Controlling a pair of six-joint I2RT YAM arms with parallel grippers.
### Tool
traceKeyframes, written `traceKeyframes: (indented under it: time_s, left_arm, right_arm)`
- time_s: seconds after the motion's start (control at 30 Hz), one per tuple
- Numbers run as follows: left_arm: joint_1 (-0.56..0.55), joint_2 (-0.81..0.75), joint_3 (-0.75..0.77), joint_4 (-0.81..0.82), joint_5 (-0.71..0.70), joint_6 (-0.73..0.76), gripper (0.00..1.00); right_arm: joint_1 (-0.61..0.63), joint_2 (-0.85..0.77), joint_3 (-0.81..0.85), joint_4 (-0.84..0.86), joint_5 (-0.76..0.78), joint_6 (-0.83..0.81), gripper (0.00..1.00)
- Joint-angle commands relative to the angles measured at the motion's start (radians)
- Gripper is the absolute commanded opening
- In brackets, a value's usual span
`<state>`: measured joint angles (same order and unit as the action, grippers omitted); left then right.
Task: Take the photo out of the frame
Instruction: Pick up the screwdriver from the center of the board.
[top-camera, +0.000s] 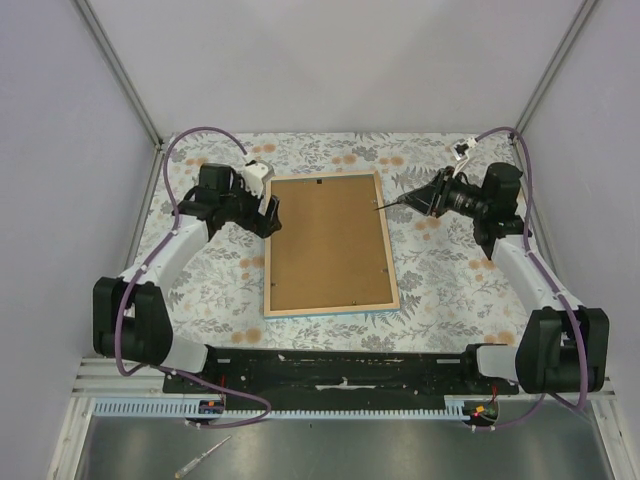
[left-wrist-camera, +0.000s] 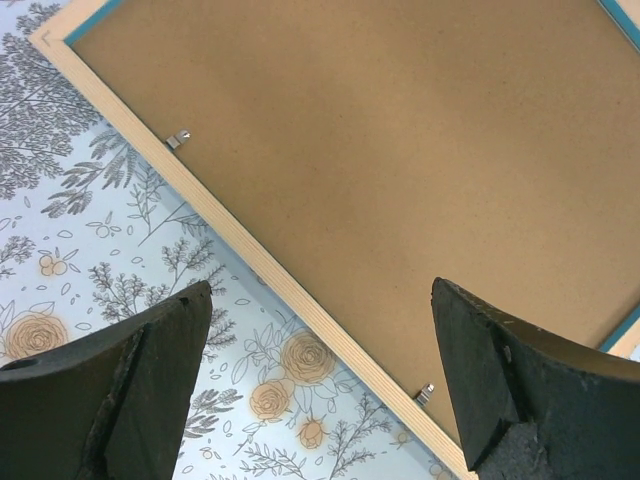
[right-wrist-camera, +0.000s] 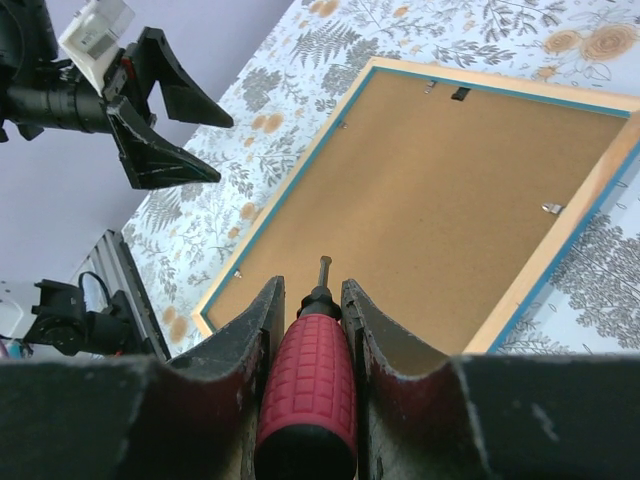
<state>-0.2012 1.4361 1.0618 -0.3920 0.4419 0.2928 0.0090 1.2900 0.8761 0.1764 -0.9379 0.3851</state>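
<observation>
Top external view: the frame is seen lying face down on the floral-covered bench, between the two arms. The photo is not yet out. It is seated inside the frame, and only its plain brown board back is shown.

The left jaws are spread wide above the frame's left rail and nothing is held in them. The right jaws are pinched on the screwdriver, whose tip is pointed at the board near the right rail.

Several faults may be expected from here:
- The frame is pinned by nothing, so it could be pushed across the smooth cover when the tip is pressed against a tab.
- The thin blade could slip off a small metal tab and gouge the soft fibreboard, and the print beneath could be marked.
- The rounded handle could be twisted within the pinch under side load, and aim would be lost.
- A tab levered too far could be snapped.

The board appears matt, fibrous and flat. The rails are pale bare wood on the back, with a blue edge showing, and are mitred at the corners. The tabs are thin bright metal. The handle is red, ribbed in a grid and probably rubbery, and its shaft is slim steel. The cover is printed with grey foliage and orange flowers.
</observation>
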Motion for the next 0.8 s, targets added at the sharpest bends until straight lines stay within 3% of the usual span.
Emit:
traceKeyframes:
  time_s: [0.0, 0.17, 0.3, 0.47, 0.77]
  left_arm:
    - [0.031, 0.007, 0.012, 0.12, 0.052, -0.058, 0.96]
    - [0.051, 0.081, 0.07, 0.114, 0.09, -0.029, 0.96]
    - [0.065, 0.15, 0.081, 0.171, 0.11, -0.09, 0.96]
    - [0.066, 0.193, 0.012, 0.286, 0.034, -0.172, 0.96]
    - [0.066, 0.293, 0.021, 0.338, -0.068, -0.228, 0.91]
  right_arm:
    - [-0.001, -0.04, 0.038, -0.035, 0.062, -0.068, 0.0]
    - [-0.041, -0.038, 0.046, -0.058, 0.088, -0.066, 0.0]
    - [-0.046, -0.038, 0.049, -0.078, 0.116, -0.08, 0.0]
    - [-0.058, -0.044, 0.05, -0.083, 0.131, -0.097, 0.0]
    - [-0.058, -0.001, 0.052, -0.081, 0.119, -0.074, 0.0]
